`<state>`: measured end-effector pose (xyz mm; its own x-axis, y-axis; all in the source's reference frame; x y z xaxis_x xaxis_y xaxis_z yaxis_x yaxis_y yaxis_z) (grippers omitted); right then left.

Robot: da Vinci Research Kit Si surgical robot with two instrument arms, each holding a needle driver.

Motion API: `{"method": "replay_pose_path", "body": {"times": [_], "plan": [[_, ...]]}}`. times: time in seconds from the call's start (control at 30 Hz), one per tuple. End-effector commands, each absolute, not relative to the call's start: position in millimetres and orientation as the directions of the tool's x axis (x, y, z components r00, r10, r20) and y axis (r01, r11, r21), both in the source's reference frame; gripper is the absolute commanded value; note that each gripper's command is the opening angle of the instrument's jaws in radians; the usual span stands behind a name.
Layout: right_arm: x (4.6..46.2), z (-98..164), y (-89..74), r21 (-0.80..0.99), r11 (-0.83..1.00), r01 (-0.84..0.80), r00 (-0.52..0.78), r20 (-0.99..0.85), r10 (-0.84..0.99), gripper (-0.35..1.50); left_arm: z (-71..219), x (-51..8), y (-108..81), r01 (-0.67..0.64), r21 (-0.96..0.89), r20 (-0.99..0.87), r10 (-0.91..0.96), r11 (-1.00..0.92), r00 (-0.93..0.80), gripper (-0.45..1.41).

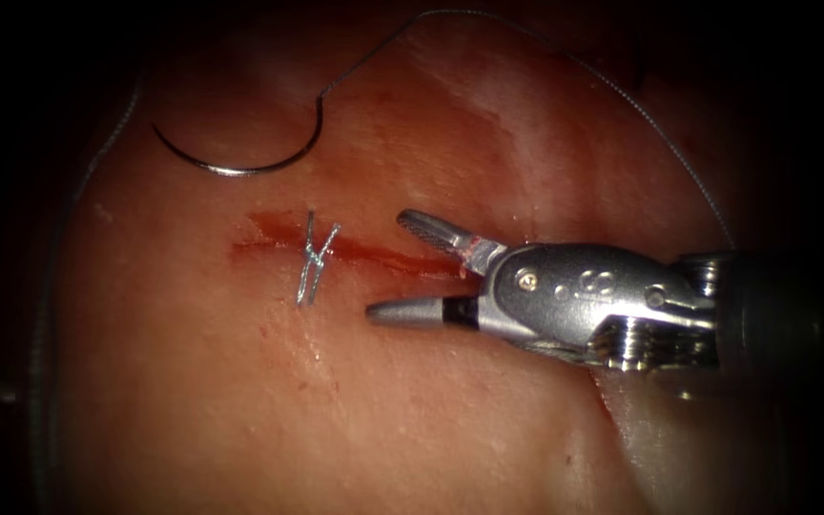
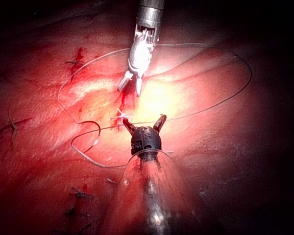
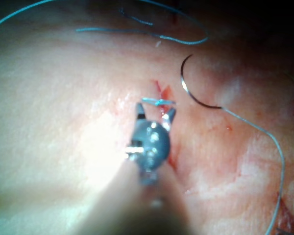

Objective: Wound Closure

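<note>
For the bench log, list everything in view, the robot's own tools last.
Tissue: one piece, pale pink.
Cut: one, red line running left to right, red fluid along it.
Knotted stitches: several off to the side, and one, silvery, across the cut near its left end, short cut ends sticking out.
Needle: one, dark curved, lying free on the tissue above the cut, not in the tissue.
Thread: one strand, grey, from the needle's end, looping across the tissue.
Right tool: silver, jaws open, holding nothing, beside the stitch on the cut.
Left tool: dark, jaws open, holding nothing.

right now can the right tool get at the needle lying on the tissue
Probably yes. The right tool hangs open and empty beside the knotted stitch on the cut. The needle lies free on the tissue, above the cut, with nothing between them.
</note>
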<state>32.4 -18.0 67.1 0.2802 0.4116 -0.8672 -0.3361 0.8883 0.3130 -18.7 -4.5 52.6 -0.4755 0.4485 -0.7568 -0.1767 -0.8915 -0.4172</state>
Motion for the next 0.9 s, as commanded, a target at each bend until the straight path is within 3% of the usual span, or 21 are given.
{"method": "replay_pose_path", "body": {"times": [0.03,0.73,0.9], "plan": [[33.2,67.6,-18.3,0.314,0.889,-0.334,0.279,-0.868,0.411,1.35,53.8,-19.7,-4.9,-0.158,-0.415,-0.764,0.437,-0.896,-0.474,0.69],[33.1,67.3,-18.2,0.326,0.883,-0.338,0.274,-0.863,0.424,1.35,61.4,-23.4,-4.5,-0.158,-0.438,-0.775,0.461,-0.885,-0.432,0.64],[32.6,66.9,-17.7,0.331,0.882,-0.337,0.273,-0.862,0.428,1.33,61.4,-24.3,-2.0,-0.233,-0.502,-0.742,0.553,-0.833,-0.378,0.63]]}}
